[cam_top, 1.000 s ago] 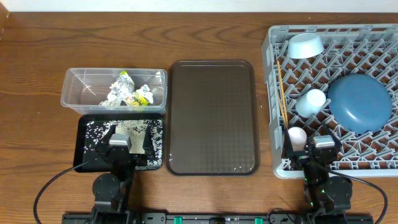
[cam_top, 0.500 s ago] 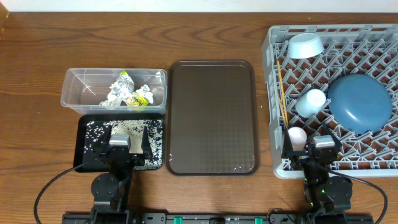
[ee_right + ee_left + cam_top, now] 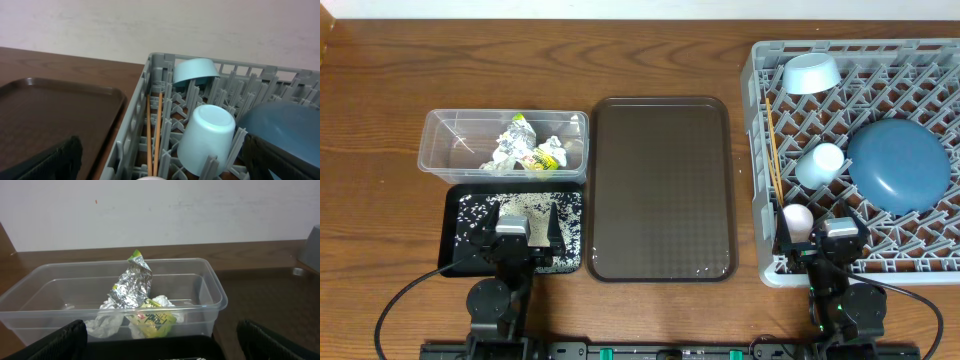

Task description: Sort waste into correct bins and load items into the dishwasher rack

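Task is judged essentially finished. The dishwasher rack (image 3: 757,150) at the right is loaded: dark blue plate (image 3: 898,165) leaned in its right half, pale blue bowl (image 3: 810,72) tipped at the far left corner, light blue cup (image 3: 819,163) and pink cup (image 3: 797,218) upturned near the left wall, chopsticks (image 3: 775,150) laid along that wall. The brown serving tray (image 3: 660,185) in the middle is seen bare. In the clear tub (image 3: 440,140) at the left, tissue (image 3: 505,152) and wrapper (image 3: 542,155) are dropped; rice (image 3: 525,205) is scattered in the black tray (image 3: 455,258) just in front of it. No carrot is made out, possibly hidden. Nothing is seen loose on the table.

Counted: one rack, one serving tray, one plate, two bins, one bowl, two cups, one pair of chopsticks, a few tissue wads, many rice grains.

Left gripper (image 3: 161,327) over the black tray and right gripper (image 3: 161,150) at the rack's near edge are both spread wide, nothing held
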